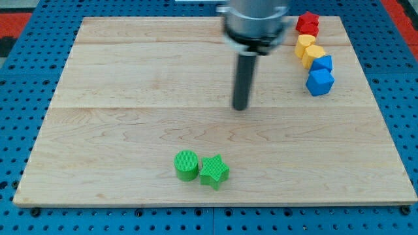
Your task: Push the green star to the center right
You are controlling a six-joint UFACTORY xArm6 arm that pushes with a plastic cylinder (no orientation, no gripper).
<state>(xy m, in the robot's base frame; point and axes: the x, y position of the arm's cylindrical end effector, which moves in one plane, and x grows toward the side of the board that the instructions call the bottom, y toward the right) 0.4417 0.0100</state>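
The green star (213, 171) lies near the view's bottom, a little left of the middle, touching a green cylinder (186, 164) on its left. My tip (241, 107) is on the wooden board (130, 85) near its middle, well above the star and slightly to its right, apart from every block.
A chain of blocks runs down the view's top right: two red blocks (307, 23), two yellow blocks (305, 43) (313, 55), a blue block (322, 64) and a blue cube (320, 81). A blue pegboard (26, 85) surrounds the board.
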